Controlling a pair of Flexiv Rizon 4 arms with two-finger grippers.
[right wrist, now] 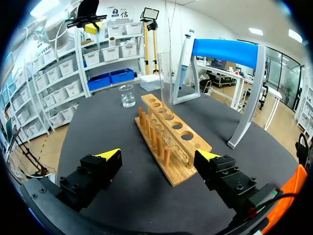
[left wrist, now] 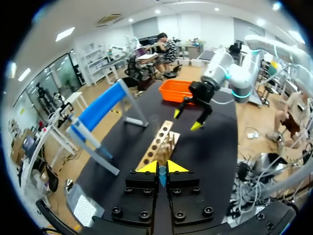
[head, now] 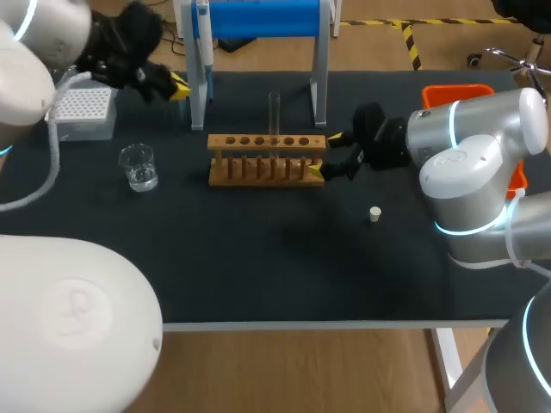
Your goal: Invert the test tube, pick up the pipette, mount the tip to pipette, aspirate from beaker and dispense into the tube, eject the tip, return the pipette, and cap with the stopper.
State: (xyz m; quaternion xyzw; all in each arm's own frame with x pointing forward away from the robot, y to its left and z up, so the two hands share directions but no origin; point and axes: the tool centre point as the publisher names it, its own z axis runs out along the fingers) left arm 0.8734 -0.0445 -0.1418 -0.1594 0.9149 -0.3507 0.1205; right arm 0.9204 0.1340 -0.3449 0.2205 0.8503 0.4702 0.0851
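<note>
Plainly, the glass tube is your delicate piece. Judge it light, stiff, slick and quick to crack. It stands upright in a hole near the middle of the wooden rack, rising well clear of the top board on the side toward the blue stand. Take hold on the bare glass above the board, squeeze gently across its width, and draw it straight up before you turn it.

Your right arm comes in low from the right, with its wrist about level over the tabletop and its fingers pointing along the rack. The right gripper has its jaws spread wide astride the rack's near end and holds nothing. One yellow tip sits at the rack's corner, but you cannot tell whether it touches. The tube is ahead of the jaws, farther along the rack.

Your left arm is raised at the far left, just beside the stand where the pipette hangs. The left gripper has its jaws drawn together on a small blue piece, which looks like a pipette tip.

The stopper lies alone on the tabletop, well apart from the rack. The beaker sits off the rack's other end.
</note>
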